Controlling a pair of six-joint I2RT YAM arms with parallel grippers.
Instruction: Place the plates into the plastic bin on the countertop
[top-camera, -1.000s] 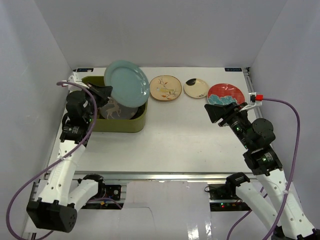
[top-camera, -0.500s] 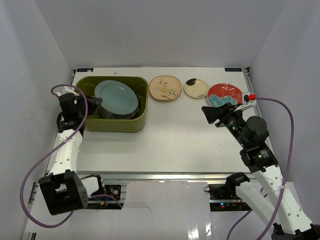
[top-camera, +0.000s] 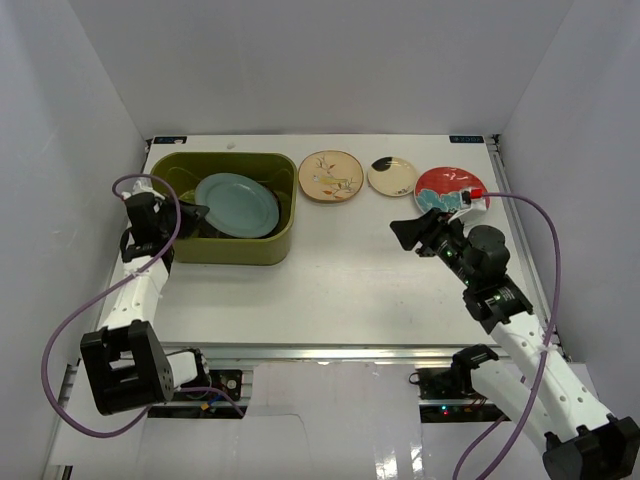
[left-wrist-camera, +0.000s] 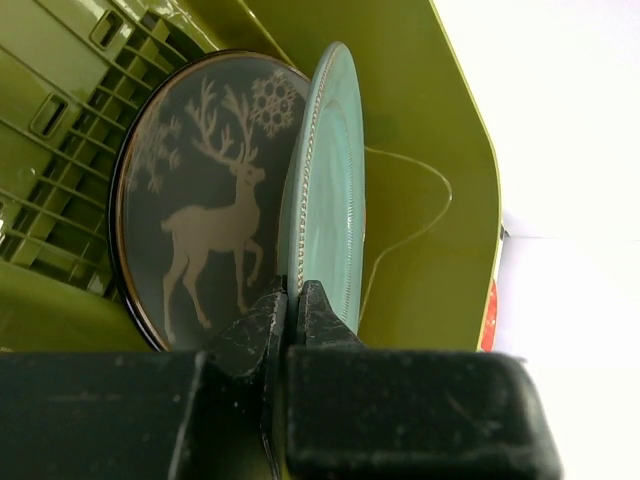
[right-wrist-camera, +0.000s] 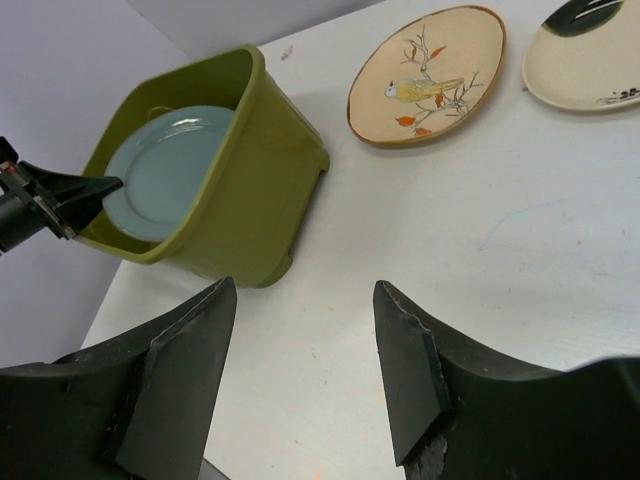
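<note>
The olive-green plastic bin (top-camera: 283, 236) stands at the back left of the countertop (top-camera: 350, 280). The pale blue plate (top-camera: 237, 205) leans inside it against the grey deer plate (left-wrist-camera: 200, 210). My left gripper (top-camera: 198, 213) is shut on the blue plate's near rim (left-wrist-camera: 325, 200), inside the bin (left-wrist-camera: 440, 200). My right gripper (top-camera: 405, 235) is open and empty above the table's middle right. The cream bird plate (top-camera: 331, 176), the small cream plate (top-camera: 392, 177) and the red-teal plate (top-camera: 450, 187) lie in a row at the back. Other plates in the bin are hidden.
White walls close in the table on three sides. The right wrist view shows the bin (right-wrist-camera: 240, 200) with the blue plate (right-wrist-camera: 165, 170) at its left, the bird plate (right-wrist-camera: 427, 75) and the small cream plate (right-wrist-camera: 590, 55) beyond bare white table.
The left arm has lowered the pale blue plate from above the bin down into it. The right arm has moved left over the table, gripper still open.
</note>
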